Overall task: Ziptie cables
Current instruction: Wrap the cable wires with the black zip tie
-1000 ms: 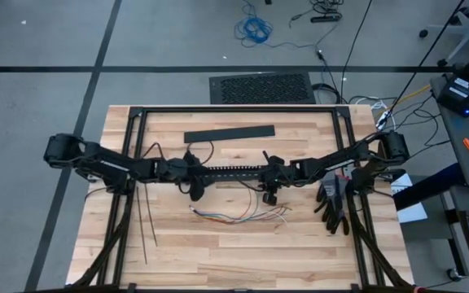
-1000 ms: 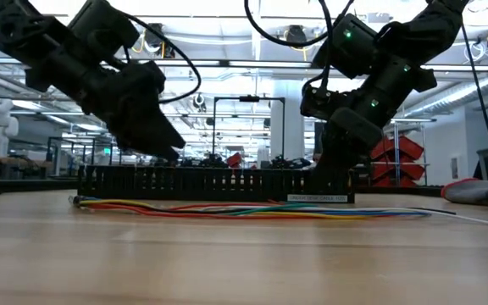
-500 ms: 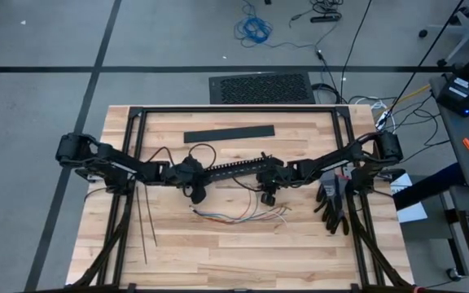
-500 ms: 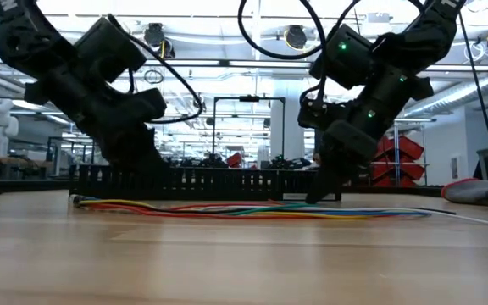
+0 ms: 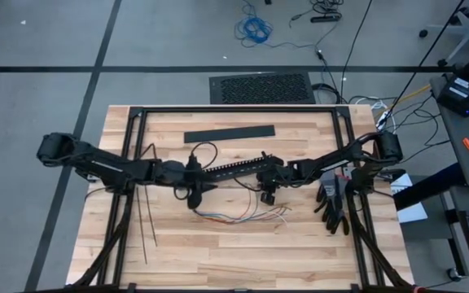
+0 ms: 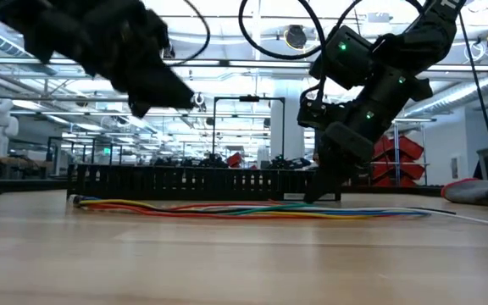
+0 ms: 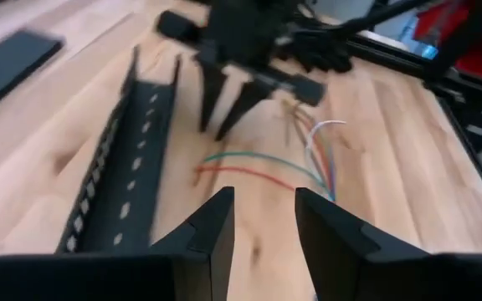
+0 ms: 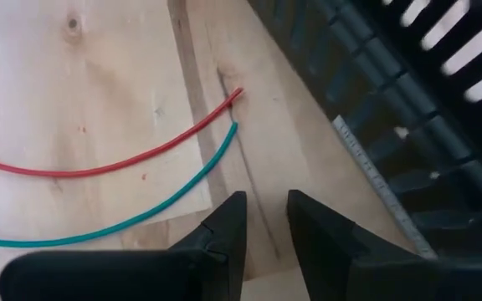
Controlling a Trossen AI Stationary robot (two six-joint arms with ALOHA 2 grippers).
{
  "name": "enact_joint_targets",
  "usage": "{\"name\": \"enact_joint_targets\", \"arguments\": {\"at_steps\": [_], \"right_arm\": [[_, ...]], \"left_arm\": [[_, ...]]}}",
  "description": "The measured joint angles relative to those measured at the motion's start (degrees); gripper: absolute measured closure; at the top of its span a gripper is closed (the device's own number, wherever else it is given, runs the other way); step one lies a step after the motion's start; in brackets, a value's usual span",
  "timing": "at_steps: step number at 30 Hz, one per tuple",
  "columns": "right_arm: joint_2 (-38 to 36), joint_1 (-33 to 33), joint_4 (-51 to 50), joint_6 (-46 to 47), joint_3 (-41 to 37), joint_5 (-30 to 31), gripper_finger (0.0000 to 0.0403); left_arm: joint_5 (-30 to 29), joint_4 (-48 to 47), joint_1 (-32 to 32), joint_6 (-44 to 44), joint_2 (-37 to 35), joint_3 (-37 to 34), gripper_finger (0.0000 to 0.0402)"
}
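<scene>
Zipties [image 5: 142,218]: hard to make out. From above, only thin dark lines on the table [image 5: 218,252] near the left edge, partly under the left arm's frame struts; count unclear. Long axis runs from near to far across the table.

Cables [image 5: 243,215]: loose bundle lying flat just in front of the duct [image 5: 233,168], long axis left to right, parallel to it. Ends on the right fan out; ends on the left are closer together. Low view shows red, orange, yellow, green and blue strands in a flat band [image 6: 252,209]. Right wrist view cuts off all but a red and a green wire end.

Left gripper [image 5: 199,192]: raised off the table over the left end of the cables. In the low view it shows mostly as a dark mass cut off by the frame. Own wrist view shows the fingers [image 7: 216,230] with a narrow gap, nothing between them.

Right gripper [image 5: 269,195]: tips down at the table beside the duct's right end, near the splayed ends. Fingers [image 8: 228,226] a narrow gap apart, gripping nothing.

Black bar [image 5: 229,133] lies farther back. Gloves [image 5: 332,199] by the right edge.
</scene>
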Motion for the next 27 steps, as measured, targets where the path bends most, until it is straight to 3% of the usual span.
{"name": "enact_joint_targets", "arguments": {"at_steps": [10, 16, 20, 24, 27], "right_arm": [[-2.51, 1.29, 1.56, -2.4, 0.03, 1.3, 0.0319], [-2.64, 1.24, 1.77, -10.14, 1.05, 0.99, 0.0319], [-2.7, 1.24, 1.74, -18.22, 2.38, 0.91, 0.0319], [-2.75, 1.47, 1.82, -21.48, 2.33, 0.8, 0.0319], [-2.79, 1.57, 2.08, -22.14, 0.36, 0.83, 0.0319]], "left_arm": [[-1.08, -1.56, -4.63, 4.48, 3.76, 6.88, 0.0277], [-8.89, -2.03, -3.73, 12.26, 4.61, 15.03, 0.0277], [-11.54, -8.52, -2.68, 16.31, 3.77, 20.55, 0.0277], [-16.56, -13.94, -1.06, 15.0, 3.66, 23.86, 0.0277], [-14.45, -14.18, -0.24, 11.58, 3.93, 24.15, 0.0277]]}}
